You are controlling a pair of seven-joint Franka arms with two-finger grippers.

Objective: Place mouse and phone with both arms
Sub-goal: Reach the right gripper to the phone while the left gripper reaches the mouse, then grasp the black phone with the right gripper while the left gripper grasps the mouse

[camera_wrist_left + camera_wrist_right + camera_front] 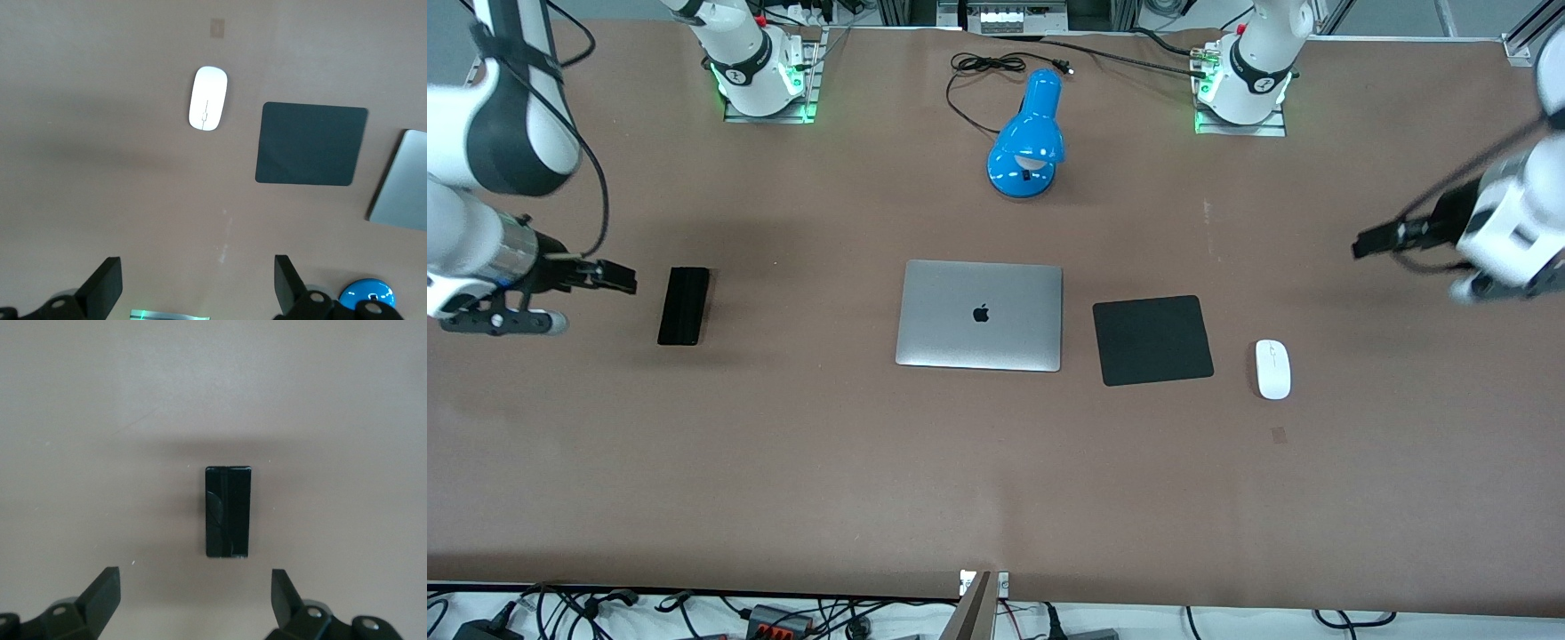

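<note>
Phone [684, 306] flat on tabletop [783, 462] toward right arm's end, long axis running toward front camera; mouse [1272, 368] likewise aligned, just beside black pad [1152, 340]. Left pincer [197, 283] and right pincer [195, 597] both spread open, empty, above tabletop.

Glossy white plastic on the mouse [1272, 368], glossy black on the phone [684, 306]. Brushed silver metal for the laptop [980, 315]; matt black pad [1152, 340], shiny blue lamp [1030, 138].

My two claws, left claw [193, 290] and right claw [193, 603], are black. The desk [783, 462] is plain brown. The mouse [1272, 369] is white with a thin grey line, the phone [683, 306] glossy black, the pad [1152, 340] matte black, the laptop [980, 315] silver, the lamp [1029, 136] bright blue.
</note>
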